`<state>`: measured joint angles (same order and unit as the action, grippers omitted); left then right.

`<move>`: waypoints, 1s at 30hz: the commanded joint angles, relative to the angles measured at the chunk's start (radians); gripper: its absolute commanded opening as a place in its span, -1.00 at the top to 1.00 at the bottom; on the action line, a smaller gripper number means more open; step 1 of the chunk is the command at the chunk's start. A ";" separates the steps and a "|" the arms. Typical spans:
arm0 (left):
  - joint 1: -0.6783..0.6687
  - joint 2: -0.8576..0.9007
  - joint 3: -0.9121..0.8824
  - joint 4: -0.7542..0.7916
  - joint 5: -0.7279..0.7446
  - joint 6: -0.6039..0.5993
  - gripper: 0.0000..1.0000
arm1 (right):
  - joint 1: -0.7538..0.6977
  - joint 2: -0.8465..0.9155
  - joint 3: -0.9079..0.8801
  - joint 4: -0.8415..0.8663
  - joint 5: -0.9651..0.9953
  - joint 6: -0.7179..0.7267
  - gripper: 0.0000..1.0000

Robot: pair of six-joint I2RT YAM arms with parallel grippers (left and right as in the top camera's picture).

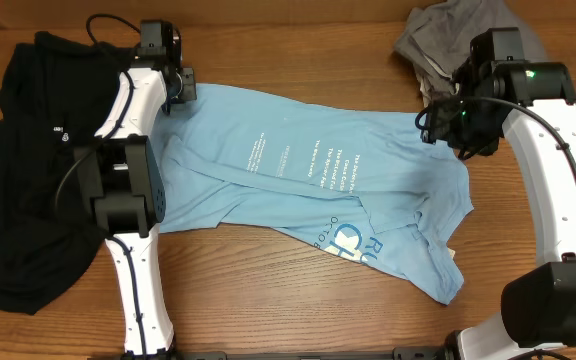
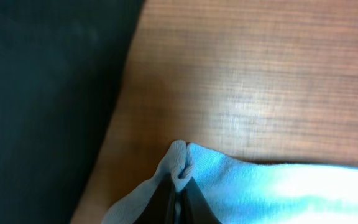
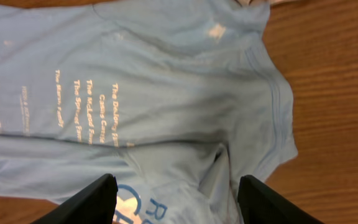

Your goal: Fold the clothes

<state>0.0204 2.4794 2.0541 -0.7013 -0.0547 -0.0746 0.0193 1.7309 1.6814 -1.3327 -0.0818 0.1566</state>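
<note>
Wooden table (image 1: 298, 290): left gripper (image 2: 178, 191) pinches the blue T-shirt (image 1: 298, 160); right gripper (image 3: 176, 190) hangs spread.

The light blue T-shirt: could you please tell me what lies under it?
Brown wooden table shows around the light blue printed T-shirt; anything directly beneath is covered by cloth.

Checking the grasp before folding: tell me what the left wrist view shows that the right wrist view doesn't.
Left wrist only: the left gripper shut on a bunched edge of the blue T-shirt, with the black shirt off to the side. Right wrist only: the right gripper open above the white lettering, holding nothing. Both: the blue T-shirt on the wooden table.
</note>
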 commanded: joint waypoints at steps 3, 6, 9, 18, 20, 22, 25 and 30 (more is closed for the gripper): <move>0.014 -0.042 0.029 -0.146 -0.002 -0.001 0.92 | -0.008 -0.002 0.025 0.082 -0.008 -0.005 -0.37; 0.014 -0.090 0.044 -0.214 -0.001 0.000 0.92 | -0.008 0.013 0.025 0.136 0.002 -0.005 -0.37; 0.014 -0.158 0.045 -0.269 -0.007 0.000 0.92 | -0.008 0.053 0.025 0.190 0.006 -0.009 -0.36; 0.032 -0.309 0.045 -0.351 -0.037 0.000 0.92 | -0.016 0.211 0.025 0.266 0.134 -0.008 -0.31; 0.037 -0.332 0.045 -0.374 -0.080 0.000 0.92 | -0.027 0.243 0.025 0.270 0.133 -0.008 -0.32; 0.043 -0.346 0.045 -0.392 -0.117 0.000 0.92 | -0.041 0.276 0.025 0.276 0.130 -0.008 -0.32; 0.058 -0.355 0.045 -0.418 -0.140 0.000 0.92 | -0.048 0.314 0.025 0.293 0.124 -0.008 -0.32; 0.080 -0.355 0.044 -0.462 -0.140 0.000 0.92 | -0.048 0.349 0.025 0.369 0.092 -0.009 -0.32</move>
<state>0.0845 2.1502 2.0823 -1.1526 -0.1619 -0.0746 -0.0319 2.0647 1.6840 -0.9924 0.0292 0.1555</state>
